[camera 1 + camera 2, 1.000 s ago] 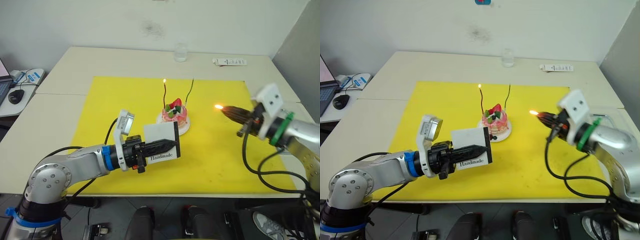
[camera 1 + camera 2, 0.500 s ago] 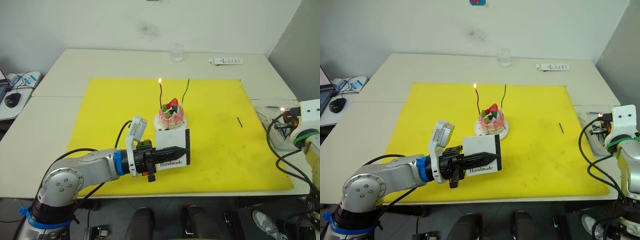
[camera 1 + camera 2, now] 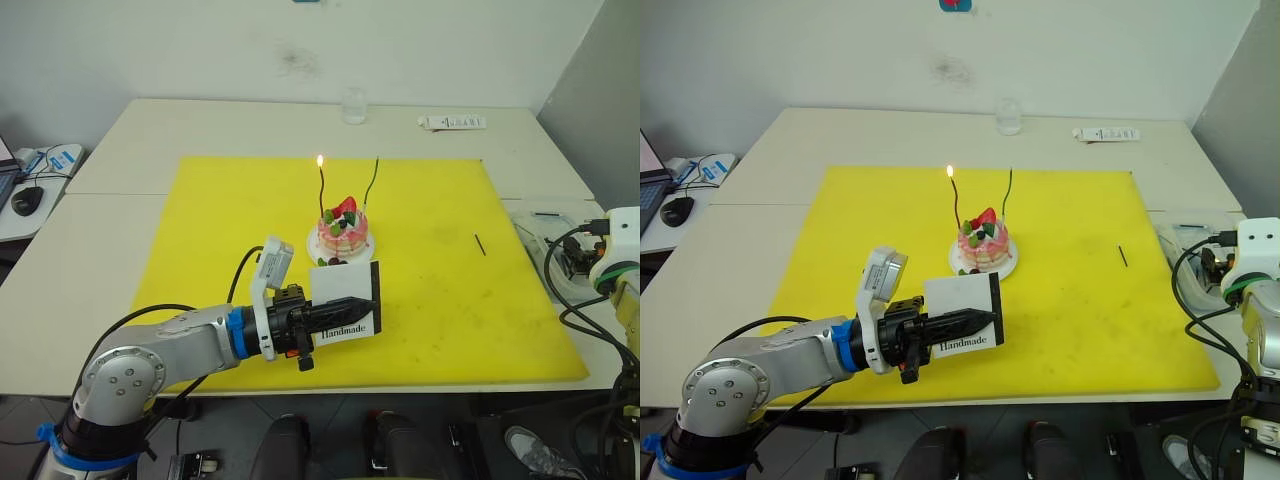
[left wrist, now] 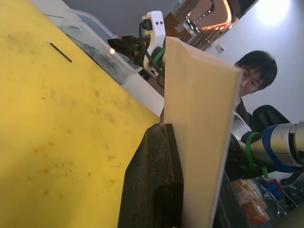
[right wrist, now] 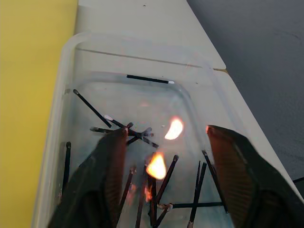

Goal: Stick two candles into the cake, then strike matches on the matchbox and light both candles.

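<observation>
- Jaws of the left gripper [image 3: 345,302] are clamped on the matchbox [image 3: 348,298], held upright on edge above the near part of the yellow mat [image 3: 220,215], just in front of the cake; I judge it is kept standing so a dark striking side faces the other arm
- "Handmade" in black letters reads across the lower part of the box's white face
- Next along, the cake [image 3: 342,226] sits on its small white plate [image 3: 313,243] near the middle of the mat, with both candles planted upright in its top
- On the left, one candle [image 3: 324,193] carries a small flame at its tip; beside it the other candle [image 3: 372,179] shows no flame, so by my reading half the lighting is done
- Further right, one spare match [image 3: 480,244] lies alone on the mat, well apart from the cake
- Behind, on the pale worktop [image 3: 130,130], stand a clear glass [image 3: 351,104] and a white strip [image 3: 452,122] with print too small to read
- At the far right, the right gripper [image 5: 165,140] hangs with its jaws wide apart and holding nothing over a clear tray [image 5: 61,95] off the mat's edge; a burning match [image 5: 156,167] lies among dark spent ones, likely dropped there so the flame dies safely
</observation>
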